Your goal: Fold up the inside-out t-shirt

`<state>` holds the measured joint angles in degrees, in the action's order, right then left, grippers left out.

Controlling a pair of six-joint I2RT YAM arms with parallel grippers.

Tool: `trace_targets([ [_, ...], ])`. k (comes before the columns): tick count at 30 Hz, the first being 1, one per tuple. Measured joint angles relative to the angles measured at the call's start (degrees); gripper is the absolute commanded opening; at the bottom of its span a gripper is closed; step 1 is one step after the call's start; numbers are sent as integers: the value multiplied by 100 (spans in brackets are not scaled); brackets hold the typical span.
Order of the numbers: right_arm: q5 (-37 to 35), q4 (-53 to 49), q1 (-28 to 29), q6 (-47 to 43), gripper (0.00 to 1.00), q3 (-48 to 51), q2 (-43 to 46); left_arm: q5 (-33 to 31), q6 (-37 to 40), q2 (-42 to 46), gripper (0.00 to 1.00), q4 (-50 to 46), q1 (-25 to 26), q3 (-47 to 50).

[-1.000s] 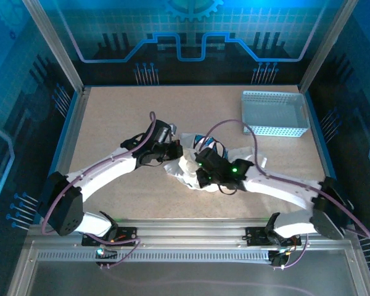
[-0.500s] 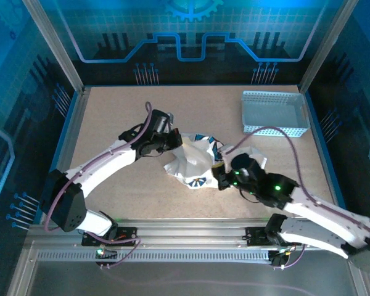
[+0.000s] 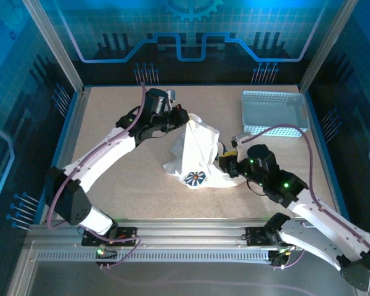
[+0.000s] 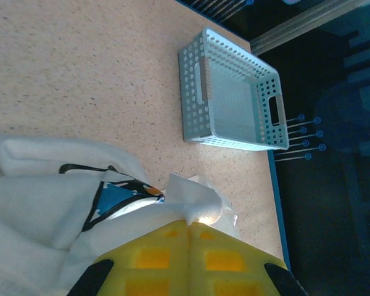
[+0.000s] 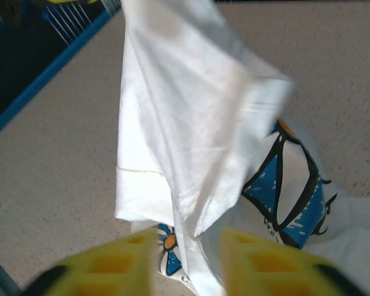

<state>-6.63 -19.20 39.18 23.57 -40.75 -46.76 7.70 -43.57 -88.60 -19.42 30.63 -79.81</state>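
Your left gripper [image 4: 188,233] is clenched on a pinch of the inside-out t-shirt [image 3: 197,154], yellow fingers [image 4: 154,259] pressed together with white cloth bunched at their tips. Your right gripper [image 5: 186,242] is released, its fingers apart, and a fold of the shirt hangs across the gap. The shirt rises in a peak to the left gripper while its lower part lies mid-table [image 3: 98,105], logo showing. The perforated basket [image 3: 274,114] sits apart at the far right.

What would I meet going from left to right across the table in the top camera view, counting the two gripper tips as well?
left gripper, pinching the shirt's raised peak → inside-out t-shirt → right gripper at the shirt's right edge → perforated basket
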Motion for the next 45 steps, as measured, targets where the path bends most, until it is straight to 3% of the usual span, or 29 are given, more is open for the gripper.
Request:
trace_targets([
  [4,160,192,-59,227,68,142,-693,57,17,-590,0,-109,129,-354],
  [8,262,382,-289,531,75,258,-1259,164,66,-1239,0,-334,142,-852],
  [14,627,835,-634,866,74,260,-1978,264,168,-1541,0,-520,142,-1073],
  [18,977,1137,-570,1049,64,247,-2490,256,192,-1539,0,-551,142,-1080],
  [23,1163,1209,-437,1067,23,74,-2900,140,201,-1438,0,-560,127,-1067],
  [27,938,872,-85,901,7,-518,-2898,2,282,-1086,0,-619,-15,-988],
  [31,551,315,629,402,0,-1665,-2865,-310,549,-431,0,-894,-402,-1036],
  [34,382,7,1204,20,0,-2717,-2861,-726,940,133,0,-1370,-680,-1587],
  [40,94,-269,1908,-400,0,-4540,-2940,-1115,1777,837,0,-2061,-699,-3904],
  [42,-90,-243,1965,-409,0,-4804,-2894,-1084,1937,824,0,-2326,-697,-4863],
  [45,-330,-142,1875,-284,0,-4653,-2647,-872,2009,769,0,-2538,-527,-5442],
])
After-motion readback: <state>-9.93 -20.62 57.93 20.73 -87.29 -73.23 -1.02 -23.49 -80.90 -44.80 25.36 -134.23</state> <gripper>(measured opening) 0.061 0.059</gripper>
